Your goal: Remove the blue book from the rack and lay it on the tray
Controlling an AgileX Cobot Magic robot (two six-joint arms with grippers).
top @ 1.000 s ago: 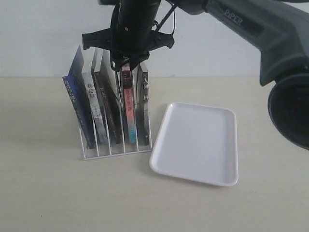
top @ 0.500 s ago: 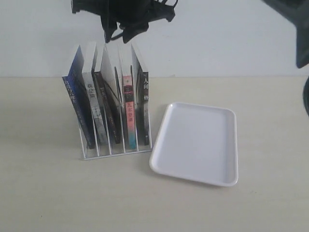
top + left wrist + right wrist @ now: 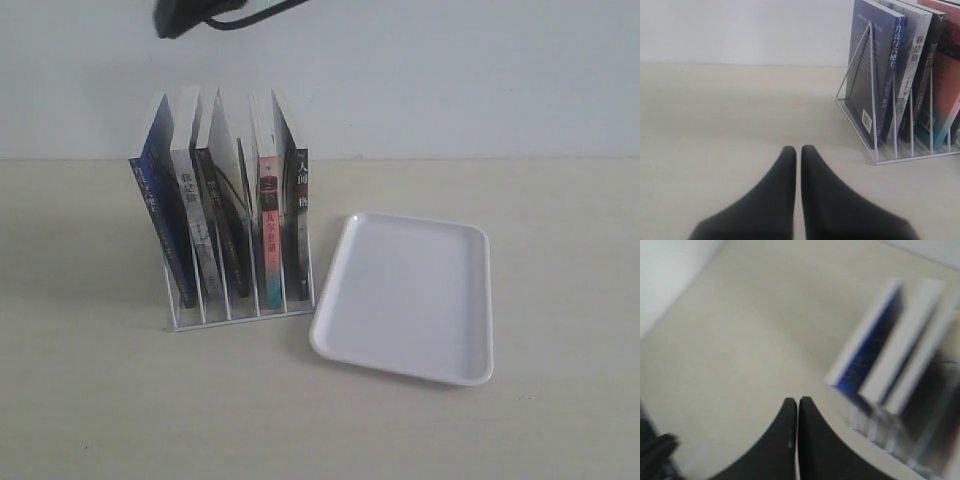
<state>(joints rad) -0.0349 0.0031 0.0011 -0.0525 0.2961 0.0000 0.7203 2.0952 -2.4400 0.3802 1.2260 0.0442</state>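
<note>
The blue book (image 3: 150, 215) stands slanted in the leftmost slot of the white wire rack (image 3: 240, 314). The left wrist view shows its blue spine and back cover (image 3: 875, 75) behind the rack's end wire (image 3: 873, 90). The white tray (image 3: 410, 295) lies right of the rack with nothing on it. My left gripper (image 3: 798, 150) is shut over bare table, well short of the rack. My right gripper (image 3: 798, 401) is shut and holds nothing, high above the table beside the blurred blue book (image 3: 867, 347). The exterior view shows only a dark arm part (image 3: 185, 15) at the top edge.
Other books fill the rack: a grey-white-spined one (image 3: 195, 230), a dark one (image 3: 225, 230), a red-and-teal one (image 3: 268, 240) and a black one (image 3: 298, 225). A white wall stands behind the beige tabletop (image 3: 200, 410).
The right arm, which hovered over the rack's books, has risen and swung left out of the exterior view. The red-and-teal book has come down in its slot; the other books, rack and tray have not moved.
</note>
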